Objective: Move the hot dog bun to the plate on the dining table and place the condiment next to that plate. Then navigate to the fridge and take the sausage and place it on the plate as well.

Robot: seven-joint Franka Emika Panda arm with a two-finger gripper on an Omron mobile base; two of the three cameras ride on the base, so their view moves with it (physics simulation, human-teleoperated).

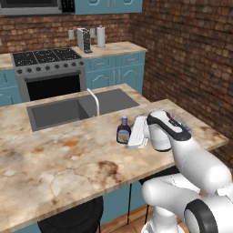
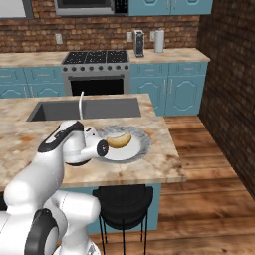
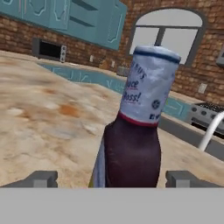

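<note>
The condiment point(image 3: 133, 131), a dark purple-brown bottle with a grey-blue capped neck, stands upright on the dining table point(image 1: 63, 159). In the left base view the condiment point(image 1: 123, 130) is just left of my white hand. My gripper point(image 3: 112, 178) is open, with one fingertip on each side of the bottle's base and a gap to each. The gripper point(image 1: 130, 134) reaches in from the right. The grey-rimmed plate point(image 2: 141, 147) lies near the table's right end, close behind my wrist. The hot dog bun point(image 2: 119, 141) rests on the plate.
An inset grey sink point(image 1: 59, 113) with a curved faucet point(image 1: 94, 101) lies behind the bottle. The stove point(image 1: 48, 68) and teal wall counters are across the aisle. A black stool point(image 2: 122, 201) stands under the table's near edge. A brick wall point(image 1: 191, 59) closes the right side.
</note>
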